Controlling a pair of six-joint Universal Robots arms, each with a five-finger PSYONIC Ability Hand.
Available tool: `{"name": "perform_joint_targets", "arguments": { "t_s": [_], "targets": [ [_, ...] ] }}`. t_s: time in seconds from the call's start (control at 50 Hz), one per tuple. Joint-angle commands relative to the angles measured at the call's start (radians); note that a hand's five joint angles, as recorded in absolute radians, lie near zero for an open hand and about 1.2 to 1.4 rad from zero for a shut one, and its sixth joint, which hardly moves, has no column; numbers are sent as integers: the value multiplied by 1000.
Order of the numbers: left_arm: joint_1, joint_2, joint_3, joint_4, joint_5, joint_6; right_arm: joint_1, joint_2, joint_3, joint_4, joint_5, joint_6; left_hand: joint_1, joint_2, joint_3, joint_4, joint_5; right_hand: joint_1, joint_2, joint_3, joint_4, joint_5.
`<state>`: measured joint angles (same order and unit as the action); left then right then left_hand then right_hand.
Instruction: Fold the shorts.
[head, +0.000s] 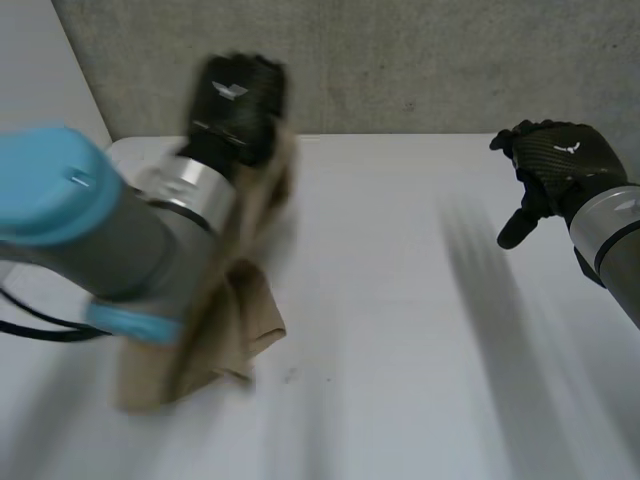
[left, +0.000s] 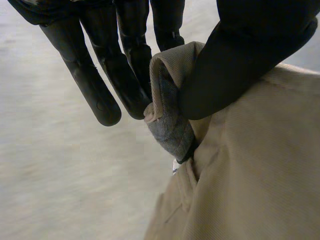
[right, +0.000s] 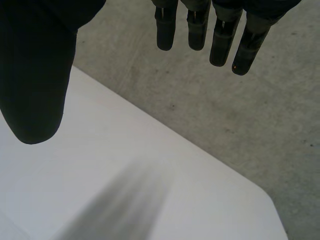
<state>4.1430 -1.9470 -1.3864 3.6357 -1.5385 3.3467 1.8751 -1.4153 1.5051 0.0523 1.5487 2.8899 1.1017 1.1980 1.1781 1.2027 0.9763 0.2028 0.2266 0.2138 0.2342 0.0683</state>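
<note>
Beige shorts (head: 235, 300) hang from my left hand (head: 236, 105), raised over the table's far left; their lower end lies bunched on the white table (head: 400, 330). In the left wrist view the thumb (left: 240, 65) pinches a folded edge of the shorts (left: 250, 185), with its grey lining, against the fingers (left: 125, 85). My right hand (head: 555, 165) hovers above the table's far right, fingers straight and spread, nothing in it. In the right wrist view its fingers (right: 220, 35) and thumb (right: 35, 75) stand apart over the table's far corner (right: 150, 190).
A grey concrete wall (head: 400, 60) rises behind the table's far edge. My left arm (head: 90, 230) covers part of the shorts and the table's left side.
</note>
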Motion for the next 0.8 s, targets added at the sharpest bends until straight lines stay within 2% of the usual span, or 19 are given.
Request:
{"name": "perform_joint_targets", "arguments": {
  "t_s": [0.02,0.04,0.1,0.14,0.24,0.34,0.36,0.4,0.44,0.52,0.58,0.7,0.8],
  "targets": [
    [-219,-194,46,7,35,-3,-7,-27,-8,-25,21,11,295,198,218,194,245,-28,-52,-39,-60,-68],
    [-236,-210,44,9,38,-3,-13,-30,-8,-26,30,9,295,198,218,194,245,-28,-52,-39,-60,-68],
    [-288,-251,32,7,46,8,-21,-30,-9,-25,39,5,-346,-442,-422,-447,-395,-28,-52,-39,-60,-68],
    [-297,-254,18,0,47,16,-25,-30,-9,-25,30,3,-667,-763,-743,-768,-716,-28,-52,-39,-60,-68],
    [-296,-215,-16,-5,35,46,-25,-30,-13,-22,14,-7,-835,-931,-911,-936,-884,-28,-52,-39,-60,-68],
    [-239,-96,-85,-43,-17,111,-22,-16,-6,-11,-90,-131,-856,-952,-932,-957,-905,-28,-52,-39,-60,-68],
    [-225,-75,-97,-52,-35,121,-22,-13,6,-8,-142,-205,-853,-949,-929,-954,-902,-28,-52,-39,-60,-68],
    [-199,-9,-131,-86,-104,132,-22,-11,21,0,-195,-285,-844,-940,-921,-945,-893,-28,-52,-39,-60,-68],
    [-196,51,-163,-129,-181,128,-24,-7,59,23,-280,-390,-821,-917,-897,-922,-870,-28,-52,-39,-60,-68],
    [-196,118,-223,-212,-294,111,-25,15,105,50,-384,-529,-727,-823,-803,-828,-776,-28,-52,-39,-60,-68],
    [-198,138,-258,-268,-336,89,-25,53,128,55,-444,-589,-627,-724,-704,-728,-676,19,-4,8,-12,-21],
    [-202,145,-322,-477,-348,-55,-24,142,135,49,-483,-613,-439,-535,-516,-540,-488,220,196,209,188,179],
    [-219,143,-355,-626,-338,-220,-19,219,127,21,-483,-620,-263,-360,-340,-364,-312,278,255,267,247,238]
  ]
}}
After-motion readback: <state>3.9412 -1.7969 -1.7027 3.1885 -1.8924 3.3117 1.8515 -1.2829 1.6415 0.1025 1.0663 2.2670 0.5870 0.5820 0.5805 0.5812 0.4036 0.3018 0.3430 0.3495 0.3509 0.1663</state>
